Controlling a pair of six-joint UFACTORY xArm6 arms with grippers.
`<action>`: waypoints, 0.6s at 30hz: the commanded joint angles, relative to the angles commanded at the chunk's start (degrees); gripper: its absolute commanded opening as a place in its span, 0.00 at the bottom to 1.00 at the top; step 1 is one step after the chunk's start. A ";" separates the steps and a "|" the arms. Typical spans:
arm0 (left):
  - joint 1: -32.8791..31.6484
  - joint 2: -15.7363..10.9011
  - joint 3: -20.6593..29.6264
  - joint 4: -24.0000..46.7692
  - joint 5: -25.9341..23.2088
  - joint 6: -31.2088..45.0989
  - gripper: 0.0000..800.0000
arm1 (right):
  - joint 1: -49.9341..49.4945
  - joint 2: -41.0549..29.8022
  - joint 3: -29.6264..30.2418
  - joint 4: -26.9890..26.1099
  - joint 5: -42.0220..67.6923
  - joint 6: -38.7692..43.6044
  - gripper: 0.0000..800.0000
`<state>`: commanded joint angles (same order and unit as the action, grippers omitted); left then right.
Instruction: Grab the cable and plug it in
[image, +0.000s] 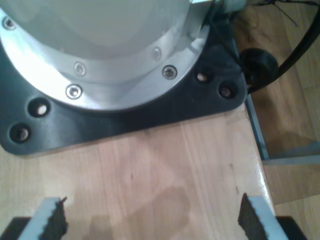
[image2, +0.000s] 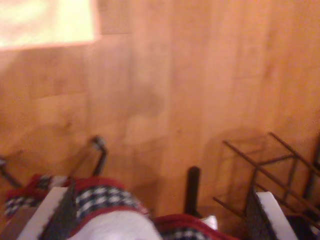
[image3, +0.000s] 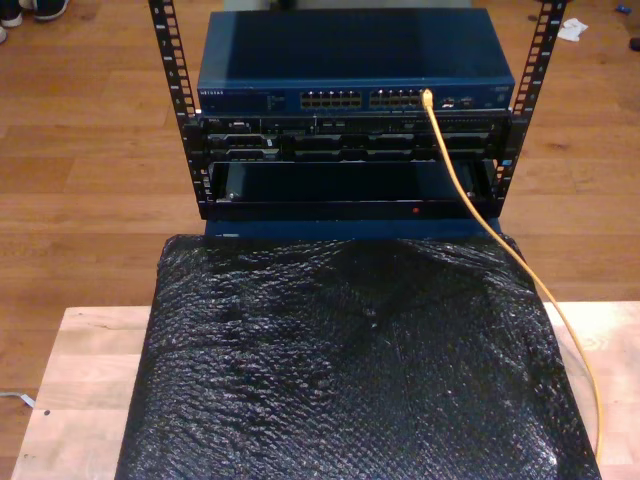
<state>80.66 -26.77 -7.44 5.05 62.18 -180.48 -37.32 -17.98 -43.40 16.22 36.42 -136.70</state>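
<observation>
Although our first wrist view looks along my first gripper (image: 152, 220), its two ribbed black pads stand wide apart with nothing between them, hanging over a pale wooden tabletop (image: 165, 165) just short of a round silver arm base (image: 100, 55) bolted to a black mounting plate (image: 150, 112); we judge it parked there, out of the way. Our second wrist view is blurred, yet my second gripper (image2: 162, 215) also shows its jaws spread wide and holding nothing, above a brown plank floor (image2: 175, 75), a red-edged checked cloth (image2: 100, 197) and a thin dark wire frame (image2: 265, 170). From the exterior view we get what neither wrist camera offers: the thin yellow-orange network cable (image3: 480, 215) already sits with its tip in a port of the blue network switch (image3: 355, 60) mounted in a black metal rack (image3: 350, 170), then trails down past the exterior view's right edge of a crinkled black plastic sheet (image3: 350, 360) covering the table. We judge the plugging done, which would explain both grippers being open and well apart from it.
</observation>
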 joint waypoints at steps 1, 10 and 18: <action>0.00 0.00 0.00 0.00 0.00 0.00 1.00 | -1.67 -0.88 0.18 0.00 1.67 -0.70 1.00; 0.00 0.00 0.00 0.00 0.00 0.00 1.00 | -15.03 -8.70 1.14 -0.26 20.40 -11.25 1.00; 0.00 0.00 0.00 0.00 0.00 0.00 1.00 | -29.89 -14.42 6.77 -3.25 31.56 -25.14 1.00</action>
<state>80.66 -26.77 -7.44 5.05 62.18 -180.48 -67.21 -32.40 -36.63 12.97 67.98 -161.85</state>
